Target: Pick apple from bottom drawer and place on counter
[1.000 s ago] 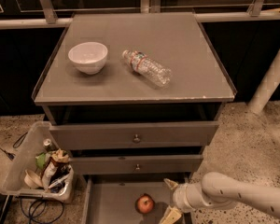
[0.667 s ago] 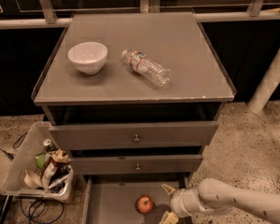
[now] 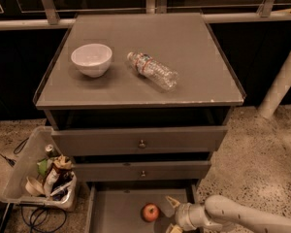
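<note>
Apple (image 3: 150, 211) on floor of bottom drawer (image 3: 114, 210), pulled out below counter (image 3: 194, 57) front edge, right of drawer centre. Gripper (image 3: 171, 215) in drawer just right of apple, fingers spread, mouth facing left toward it, not touching. Apple round, no long axis. Likely next: short leftward reach, close. Counter front-right corner bare for placing.

arm (image 3: 254, 218): white, reaching in from lower right, near-horizontal | wrist: pointing left | tool (image 3: 170, 214): low in view, right of centre, at arm's left end | fingers (image 3: 171, 201): spread apart, one above the other
</note>
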Robot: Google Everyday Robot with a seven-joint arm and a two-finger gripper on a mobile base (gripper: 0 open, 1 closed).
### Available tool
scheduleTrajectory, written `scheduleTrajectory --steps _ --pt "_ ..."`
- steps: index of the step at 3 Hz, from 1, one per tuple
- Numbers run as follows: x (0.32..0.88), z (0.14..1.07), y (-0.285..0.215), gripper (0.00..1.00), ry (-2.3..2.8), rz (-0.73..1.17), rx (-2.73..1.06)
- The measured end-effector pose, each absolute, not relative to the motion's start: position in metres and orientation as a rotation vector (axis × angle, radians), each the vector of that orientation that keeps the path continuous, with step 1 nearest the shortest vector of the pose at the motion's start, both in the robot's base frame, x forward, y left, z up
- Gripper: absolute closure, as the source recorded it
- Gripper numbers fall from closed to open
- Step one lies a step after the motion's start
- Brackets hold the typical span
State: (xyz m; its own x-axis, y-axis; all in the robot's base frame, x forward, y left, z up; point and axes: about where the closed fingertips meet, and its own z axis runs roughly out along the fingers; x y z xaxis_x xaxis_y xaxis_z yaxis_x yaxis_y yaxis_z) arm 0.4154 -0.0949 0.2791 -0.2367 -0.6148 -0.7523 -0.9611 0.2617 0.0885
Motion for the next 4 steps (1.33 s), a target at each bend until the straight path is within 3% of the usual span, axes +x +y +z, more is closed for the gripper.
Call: scheduleTrajectory --steps 2,4 --pt "0.454 0.207 -0.128 0.00 2.062 0.674 -1.250" --pt "0.442 0.209 -0.117 0.00 2.012 0.647 -1.261"
